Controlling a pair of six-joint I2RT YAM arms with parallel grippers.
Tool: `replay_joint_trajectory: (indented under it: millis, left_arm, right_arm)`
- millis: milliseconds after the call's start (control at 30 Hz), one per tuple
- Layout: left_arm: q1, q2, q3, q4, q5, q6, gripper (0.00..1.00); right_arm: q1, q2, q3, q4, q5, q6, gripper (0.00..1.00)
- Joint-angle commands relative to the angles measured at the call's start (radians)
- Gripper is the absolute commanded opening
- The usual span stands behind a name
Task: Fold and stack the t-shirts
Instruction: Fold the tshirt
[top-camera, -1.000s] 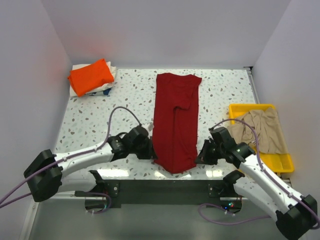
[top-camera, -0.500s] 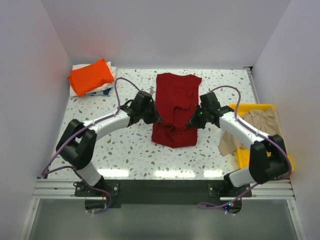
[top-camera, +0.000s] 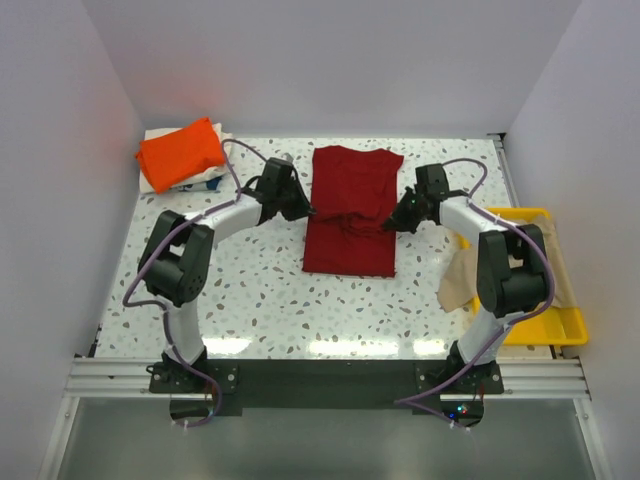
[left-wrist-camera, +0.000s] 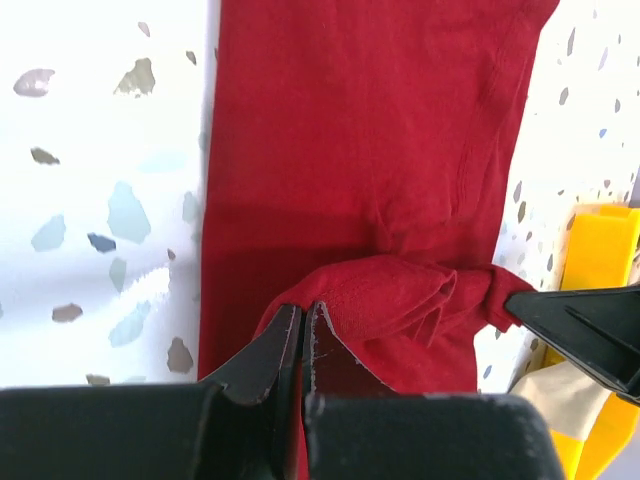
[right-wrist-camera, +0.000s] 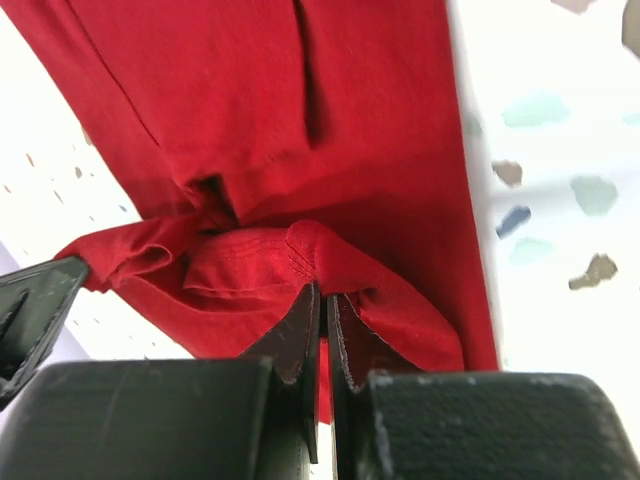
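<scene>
Left end effector (top-camera: 306, 212) at nine o'clock, right end effector (top-camera: 391, 224) at three — both pinch the dark red t-shirt (top-camera: 350, 180).

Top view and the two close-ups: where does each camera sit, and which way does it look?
Top external: above and behind, looking down on the table; left arm and right arm show, flanking the dark red t-shirt.
Left wrist: on the left arm, looking past the left gripper, shut on that shirt's raised fold.
Right wrist: likewise, past the right gripper.
Shared: each wrist view catches the other gripper's tip.
</scene>
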Motion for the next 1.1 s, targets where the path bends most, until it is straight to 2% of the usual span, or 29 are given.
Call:
replay_joint_trajectory:
  millis: [0,500,533,567,600,633,667,700,767,833,933,967,1033,1067]
  left_arm:
    - [0.025,0.025,0.064,0.068,0.034,0.0,0.0]
    - [0.055,0.145,0.191,0.072,0.092,0.075,0.01]
    - [0.057,0.151,0.204,0.062,0.093,0.091,0.05]
    - [0.06,0.163,0.225,0.06,0.096,0.101,0.15]
    - [0.061,0.168,0.233,0.057,0.096,0.111,0.21]
    - [0.068,0.168,0.239,0.054,0.092,0.13,0.29]
    - [0.072,0.163,0.248,0.054,0.098,0.139,0.43]
    - [0.078,0.16,0.25,0.055,0.106,0.156,0.5]
    - [0.091,0.136,0.25,0.046,0.095,0.164,0.6]
    - [0.091,0.099,0.221,0.046,0.075,0.158,0.61]
    - [0.074,0.061,0.184,0.054,0.074,0.138,0.55]
    - [0.066,0.053,0.159,0.06,0.064,0.136,0.45]
    - [0.039,0.044,0.136,0.098,0.07,0.133,0.38]
    - [0.029,0.05,0.136,0.104,0.093,0.131,0.26]
  right_arm:
    - [-0.018,0.01,0.063,0.053,-0.049,-0.012,0.0]
    - [-0.086,0.099,0.11,0.116,-0.101,0.018,0.0]
    - [-0.087,0.105,0.118,0.123,-0.101,0.016,0.01]
    - [-0.09,0.111,0.126,0.123,-0.099,0.011,0.06]
    - [-0.09,0.122,0.144,0.123,-0.104,0.008,0.17]
    - [-0.092,0.127,0.155,0.123,-0.113,0.004,0.24]
    - [-0.092,0.124,0.161,0.123,-0.113,-0.005,0.31]
    - [-0.092,0.11,0.169,0.128,-0.112,-0.013,0.43]
    - [-0.092,0.093,0.176,0.13,-0.095,-0.045,0.51]
    - [-0.089,0.064,0.193,0.114,-0.066,-0.068,0.52]
    - [-0.051,0.015,0.177,0.104,-0.02,-0.104,0.51]
    - [-0.035,0.003,0.167,0.102,0.0,-0.123,0.49]
    - [0.017,-0.01,0.134,0.123,0.039,-0.139,0.45]
    - [0.032,-0.008,0.129,0.129,0.043,-0.153,0.43]
